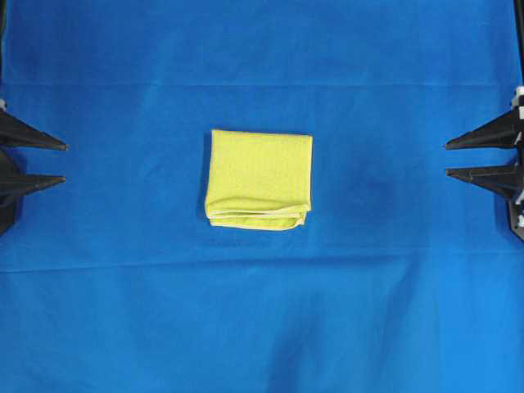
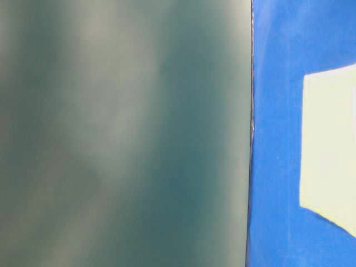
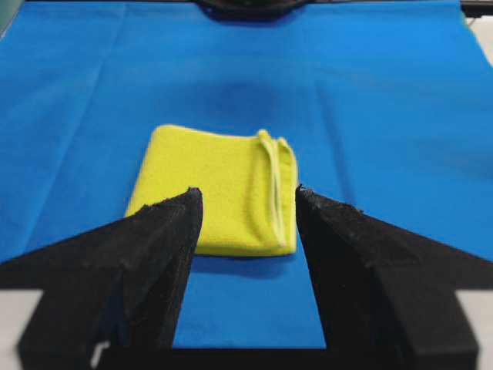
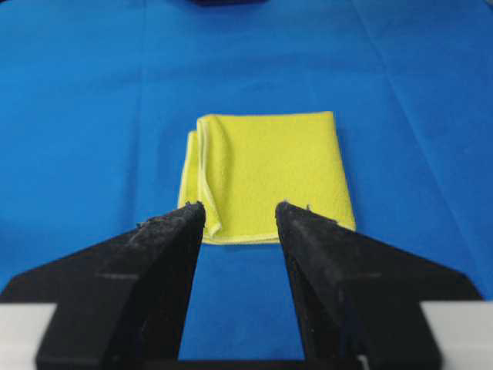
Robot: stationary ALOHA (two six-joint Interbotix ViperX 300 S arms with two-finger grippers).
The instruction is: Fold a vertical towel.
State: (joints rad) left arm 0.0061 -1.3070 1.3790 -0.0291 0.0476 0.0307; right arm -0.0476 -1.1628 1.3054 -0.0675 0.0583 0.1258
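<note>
the towel [image 1: 259,178] lies at the centre of the overhead view, already doubled into a near-square packet, with its loose hemmed edges stacked along the 6 o'clock side. the left gripper [image 1: 65,162] sits at 9 o'clock and the right gripper [image 1: 446,160] at 3 o'clock, both well apart from the cloth, fingers apart and holding nothing. the likeliest trouble, as i judge it, is at that 6 o'clock edge: the layers there gape a little, so a pinch could catch only the top ply and peel the fold open instead of carrying the whole stack. microfibre tends to cling, so a dragging fingertip could also snag the large blue cloth [image 1: 393,311] beneath and wrinkle or lift it with the towel. nothing else lies on the surface between either gripper and the towel. the table-level view is mostly filled by a blurred grey-green panel [image 2: 122,133], so it gives little help in judging height over the fold.
</note>
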